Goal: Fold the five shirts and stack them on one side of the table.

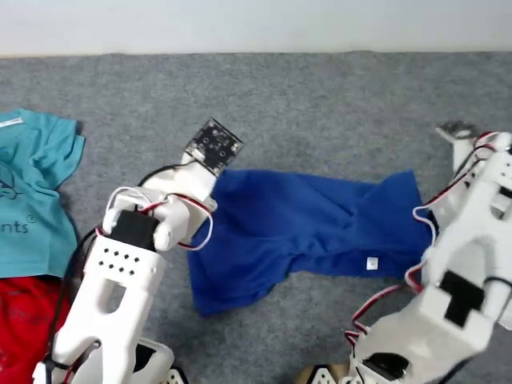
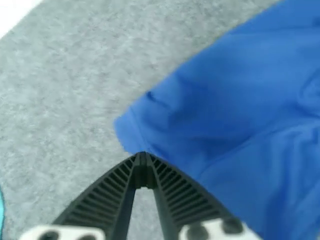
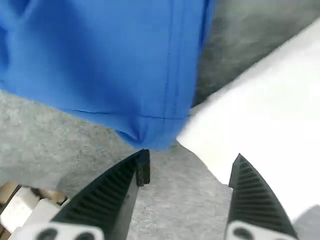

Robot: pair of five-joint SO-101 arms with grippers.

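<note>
A grey surface [image 1: 320, 104] carries at least four shirts, a white one among them at the right. The blue shirt [image 1: 312, 220] lies around the middle, stretched crosswise between the two arms, rumpled and partly folded over itself, with a small white tag [image 1: 372, 263] showing on the side toward the near edge. A teal shirt [image 1: 32, 192] lies flat against the left edge, well apart from the blue one. A red shirt [image 1: 24, 320] sits at the near left corner, its far side meeting the teal shirt's near hem.

The left end effector [image 2: 142, 159] is over the blue shirt's far left corner. Its two ribbed fingers are pressed together, and their tips meet right above the shirt's hem. I cannot tell whether any fabric is caught between them. In the high view the left arm reaches from the near left corner toward that end of the shirt.

The right end effector [image 3: 191, 166] hangs over the blue shirt's right end with its fingers spread wide and nothing between them. One fingertip [image 3: 143, 165] is just beside the hem where it bunches into a small point, and bare grey surface lies under the gap. In the high view the right arm stands along the right edge.
</note>
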